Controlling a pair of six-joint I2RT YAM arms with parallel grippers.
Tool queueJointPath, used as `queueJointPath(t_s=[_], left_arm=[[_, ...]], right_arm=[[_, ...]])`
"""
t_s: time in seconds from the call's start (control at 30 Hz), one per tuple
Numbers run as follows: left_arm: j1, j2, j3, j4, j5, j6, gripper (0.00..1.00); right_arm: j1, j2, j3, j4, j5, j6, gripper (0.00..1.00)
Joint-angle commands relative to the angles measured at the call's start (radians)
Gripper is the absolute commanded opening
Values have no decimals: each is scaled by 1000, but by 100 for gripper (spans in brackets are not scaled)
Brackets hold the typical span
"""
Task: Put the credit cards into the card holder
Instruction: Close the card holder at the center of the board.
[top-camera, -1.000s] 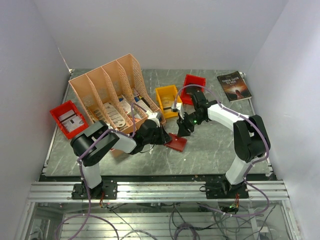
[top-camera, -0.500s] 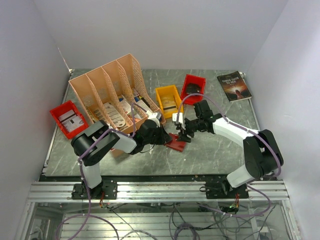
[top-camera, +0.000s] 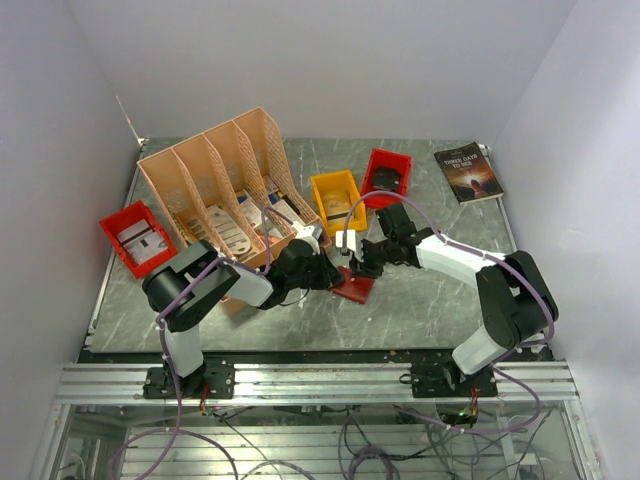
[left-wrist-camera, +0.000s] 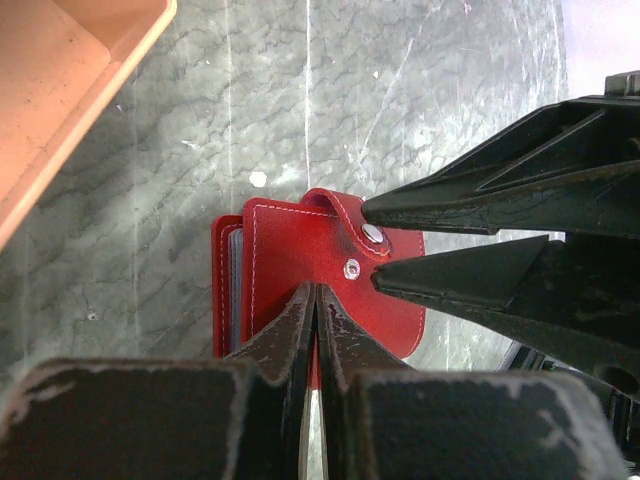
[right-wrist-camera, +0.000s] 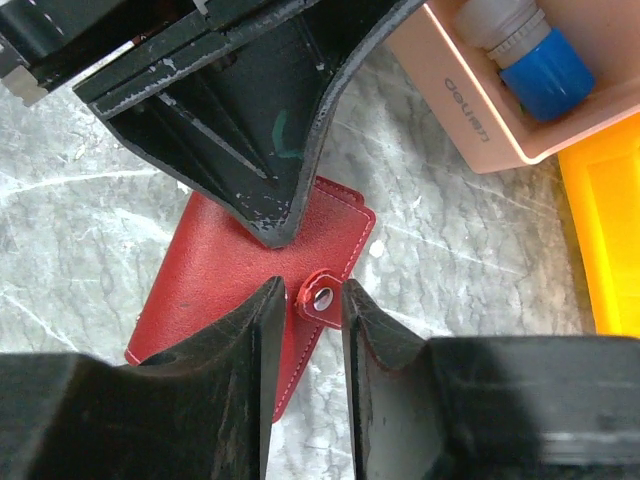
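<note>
The red card holder (top-camera: 353, 286) lies closed on the marble table, between the two arms. It also shows in the left wrist view (left-wrist-camera: 285, 262) and the right wrist view (right-wrist-camera: 215, 290). My left gripper (top-camera: 337, 271) is shut, and its tips (left-wrist-camera: 316, 292) rest on the holder's cover. My right gripper (top-camera: 356, 264) is open. Its fingers straddle the holder's snap tab (right-wrist-camera: 321, 296) without closing on it. The right gripper's fingers (left-wrist-camera: 470, 215) also show in the left wrist view, on either side of the stud. I cannot make out any credit cards.
A tan file organizer (top-camera: 225, 185) with leaflets stands at the back left. A red bin (top-camera: 135, 238) sits at the far left. A yellow bin (top-camera: 335, 200) and another red bin (top-camera: 385, 172) are behind the holder. A dark book (top-camera: 468, 172) lies at the back right.
My right gripper has turned at the card holder and now sits around its snap tab. The left gripper and the holder have not moved.
</note>
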Motion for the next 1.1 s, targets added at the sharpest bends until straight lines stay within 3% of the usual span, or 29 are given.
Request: queueJointPath(t_s=[0.0,0.2,0.37,0.53,0.77,1.07], left_arm=[[2,12,-15,14,32,1,12],[3,10,-18,14,32,1,12],[2,10,-16,11,32,3,12],[2,12,-14,13,35,0,12],[-1,-16,-12,-4,40,6,12],[-33,-36,-18,10,32,-12,12]], right_arm=[[1,17,39,-15,21,7,26],[1,10,40,-8,45,27,8],[0,17,53,-17,63,43,0],[-8,25,62,-32,62,57,0],[-72,29,95,-108,-81,81,0],[-51,19,94,-83,-125,118,0]])
